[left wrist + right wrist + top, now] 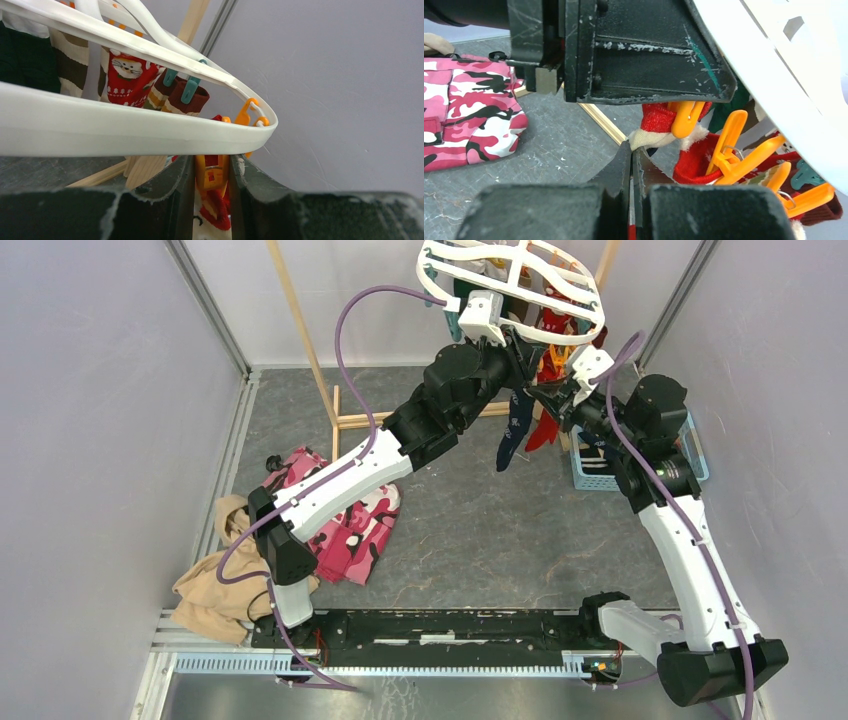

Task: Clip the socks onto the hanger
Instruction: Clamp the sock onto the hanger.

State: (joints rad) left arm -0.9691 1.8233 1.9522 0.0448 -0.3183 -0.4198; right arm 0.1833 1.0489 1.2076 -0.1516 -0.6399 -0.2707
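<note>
The white oval hanger (pixel 510 285) hangs at the back with several socks clipped under it, among them a navy sock (pixel 514 435) and a red one (pixel 545 428). My left gripper (pixel 527 358) is just under the hanger's rim (pixel 150 132), its jaws shut on an orange clip (pixel 212 172). A red and white sock (pixel 212 220) hangs below that clip. My right gripper (pixel 631 147) is shut on the same red and white sock (pixel 651 136), holding its cuff up at the orange clip (pixel 686 117). The left gripper's black body (pixel 639 65) fills the top of the right wrist view.
A light wooden pole rack (pixel 300 335) stands behind the hanger. A blue plastic basket (pixel 600 468) sits at the right under the right arm. A pink camouflage cloth (pixel 350 520) and a tan cloth (pixel 212 585) lie at the left. Grey walls close both sides.
</note>
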